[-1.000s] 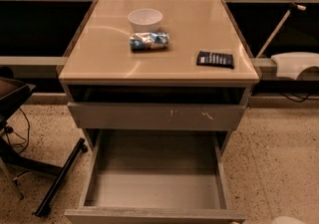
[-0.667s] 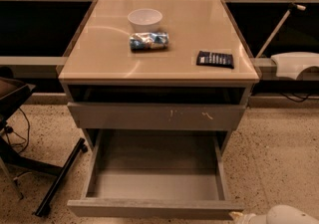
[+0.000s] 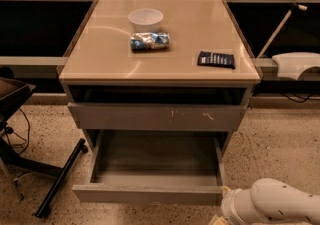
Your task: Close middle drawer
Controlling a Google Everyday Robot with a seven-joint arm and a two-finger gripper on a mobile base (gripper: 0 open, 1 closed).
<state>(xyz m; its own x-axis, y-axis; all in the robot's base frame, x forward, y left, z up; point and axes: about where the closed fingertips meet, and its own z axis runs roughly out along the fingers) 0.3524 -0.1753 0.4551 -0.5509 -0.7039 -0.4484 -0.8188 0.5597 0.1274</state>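
You have the middle drawer (image 3: 147, 194) pulled out beneath the upper drawer front (image 3: 157, 117). On the cabinet top (image 3: 95, 64) the bowl (image 3: 145, 19) sits behind the packet (image 3: 150, 41), with the flat pack (image 3: 216, 59) to their right. The gripper (image 3: 221, 217) is by the drawer's front right corner.

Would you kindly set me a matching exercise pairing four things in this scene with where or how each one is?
Things:
1. middle drawer
2. white bowl
3. dark packet
4. claw

Places or states:
a. low in the view, by the drawer's right front corner
b. pulled open
c. tabletop, right front
d. tabletop, back centre

Pairs: 1-b; 2-d; 3-c; 4-a
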